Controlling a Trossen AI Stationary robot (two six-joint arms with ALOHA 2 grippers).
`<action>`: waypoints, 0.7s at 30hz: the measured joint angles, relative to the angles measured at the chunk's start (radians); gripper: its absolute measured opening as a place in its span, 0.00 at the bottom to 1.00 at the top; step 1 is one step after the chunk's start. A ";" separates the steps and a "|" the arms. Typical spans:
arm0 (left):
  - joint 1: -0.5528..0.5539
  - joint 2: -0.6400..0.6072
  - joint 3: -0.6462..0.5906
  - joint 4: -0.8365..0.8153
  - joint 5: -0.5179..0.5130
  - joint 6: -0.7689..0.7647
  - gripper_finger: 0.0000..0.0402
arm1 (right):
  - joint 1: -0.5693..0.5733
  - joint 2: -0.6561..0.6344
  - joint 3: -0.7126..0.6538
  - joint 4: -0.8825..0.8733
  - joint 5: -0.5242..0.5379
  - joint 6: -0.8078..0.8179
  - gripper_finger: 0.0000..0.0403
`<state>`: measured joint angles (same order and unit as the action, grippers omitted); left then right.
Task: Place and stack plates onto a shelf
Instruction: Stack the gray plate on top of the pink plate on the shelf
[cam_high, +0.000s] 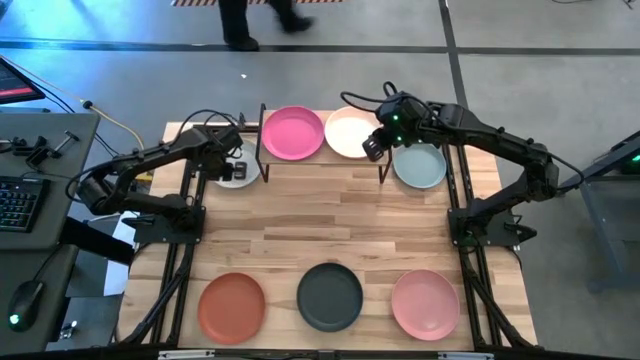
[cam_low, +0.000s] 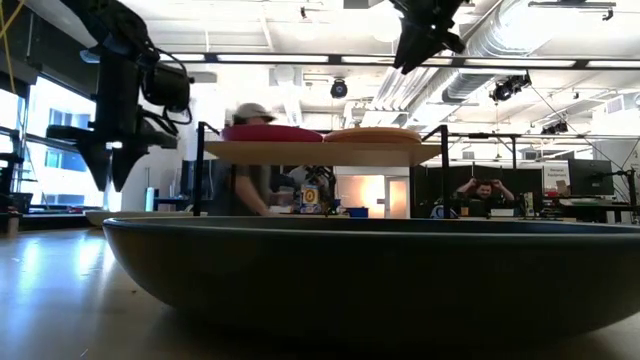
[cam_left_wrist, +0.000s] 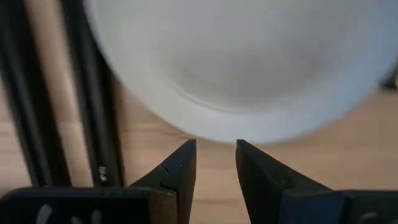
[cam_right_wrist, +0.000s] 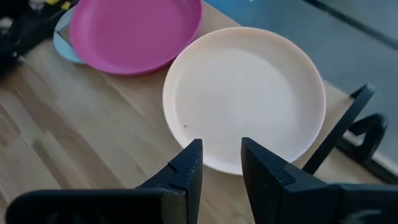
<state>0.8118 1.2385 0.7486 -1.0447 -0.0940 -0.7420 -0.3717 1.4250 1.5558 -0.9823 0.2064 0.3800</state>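
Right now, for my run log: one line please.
left gripper open at pale plate | right gripper open above peach plate on shelf

1. The desk (cam_high: 340, 215) is butcher-block wood, with pale strips and visible grain.
2. The shelf (cam_high: 320, 165), upper centre of the high view, has a light wooden top on thin black metal legs.
3. The magenta plate (cam_right_wrist: 134, 31) and peach plate (cam_right_wrist: 245, 93) look smooth and matt, like plastic.
4. The terracotta plate (cam_high: 232, 306), charcoal plate (cam_high: 330, 296) and pink plate (cam_high: 425, 303), along the lower edge, are equally matt.
5. The floor (cam_high: 520, 45) is smooth grey.
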 joint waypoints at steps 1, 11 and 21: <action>0.009 0.000 0.000 0.000 -0.017 -0.031 0.26 | -0.004 0.000 0.000 0.003 0.000 -0.026 0.22; 0.116 0.027 0.000 0.000 -0.114 -0.270 0.26 | -0.021 0.000 0.000 0.007 -0.035 -0.219 0.22; 0.229 0.147 0.000 0.006 -0.084 -0.268 0.26 | -0.021 0.000 0.000 0.002 -0.042 -0.311 0.22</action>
<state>1.0406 1.3857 0.7486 -1.0390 -0.1781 -1.0101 -0.3931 1.4250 1.5558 -0.9808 0.1644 0.0693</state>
